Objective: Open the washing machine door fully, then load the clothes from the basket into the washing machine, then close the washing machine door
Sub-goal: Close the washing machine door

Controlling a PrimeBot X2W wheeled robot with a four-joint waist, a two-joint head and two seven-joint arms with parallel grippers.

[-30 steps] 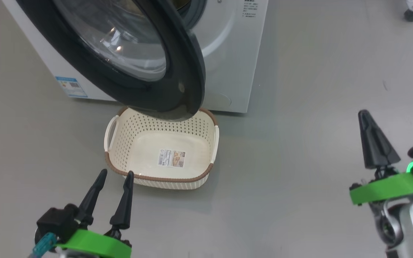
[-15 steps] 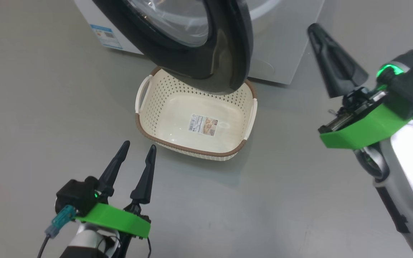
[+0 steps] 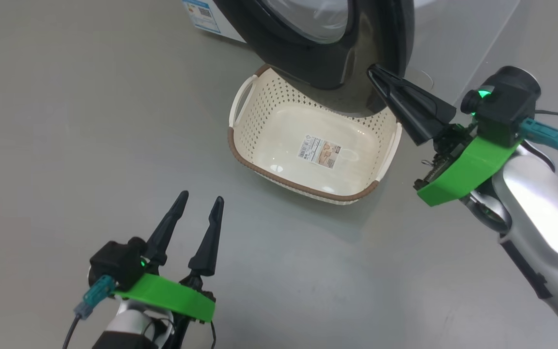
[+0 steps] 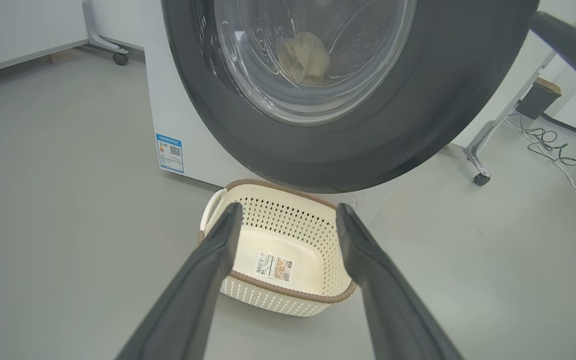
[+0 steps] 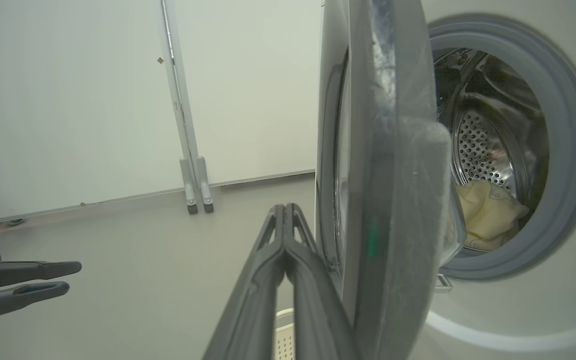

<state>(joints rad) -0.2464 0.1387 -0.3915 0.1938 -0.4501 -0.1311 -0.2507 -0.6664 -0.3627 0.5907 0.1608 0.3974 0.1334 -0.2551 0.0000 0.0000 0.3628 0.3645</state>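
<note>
The washing machine door [image 3: 327, 63] hangs part-open over the basket [image 3: 298, 186], which holds nothing but a label on its floor. My right gripper [image 3: 373, 71] is shut and empty, its tip close beside the door's free edge, on the outer side [image 5: 284, 207]. Pale cream clothes [image 5: 488, 215] lie in the steel drum [image 5: 483, 145] of the washing machine [image 3: 453, 39] and show through the door glass [image 4: 303, 57]. My left gripper [image 3: 200, 198] stands open and empty over the floor, short of the basket's near-left corner [image 4: 289, 207].
Grey floor surrounds the basket. A wheeled frame leg [image 4: 478, 175] and loose cables [image 4: 543, 135] lie to the right of the machine. A white post on feet [image 5: 195, 190] stands against the wall beyond the door.
The head camera has shifted, so the whole picture slid. My shut right gripper has swung in from the far right to the door's free edge. The left gripper stays open near the basket.
</note>
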